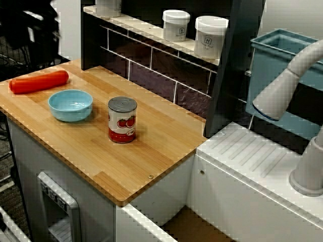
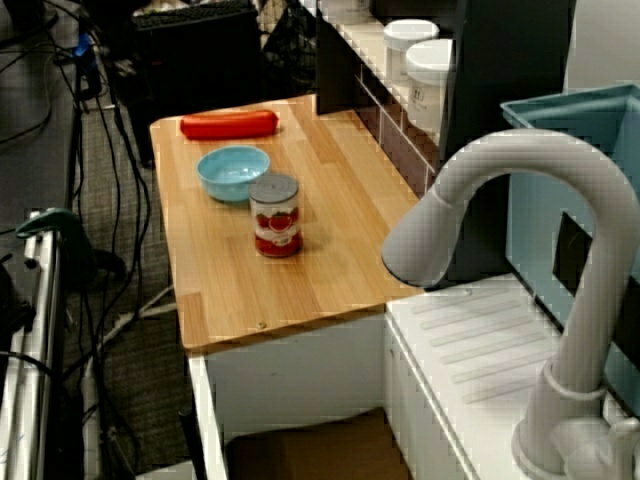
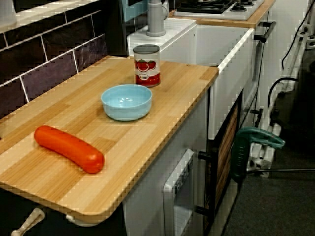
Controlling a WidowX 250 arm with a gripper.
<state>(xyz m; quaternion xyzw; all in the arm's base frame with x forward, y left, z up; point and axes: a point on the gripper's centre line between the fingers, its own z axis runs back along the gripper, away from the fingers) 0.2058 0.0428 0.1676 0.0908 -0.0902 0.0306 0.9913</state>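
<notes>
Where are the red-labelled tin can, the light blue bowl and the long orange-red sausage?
Red-labelled tin can (image 1: 122, 121), view from the front, on its label.
Light blue bowl (image 1: 70, 104), same view, on its inner floor.
Long orange-red sausage (image 1: 39, 81), same view, on its middle.

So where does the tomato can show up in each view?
View facing the tiled wall: can centre-left, right of the blue bowl.
View over the faucet: can left of centre, nearer than the bowl.
View from the sausage end: can upper centre, beyond the bowl.
Shared landmark: the bowl.
</notes>
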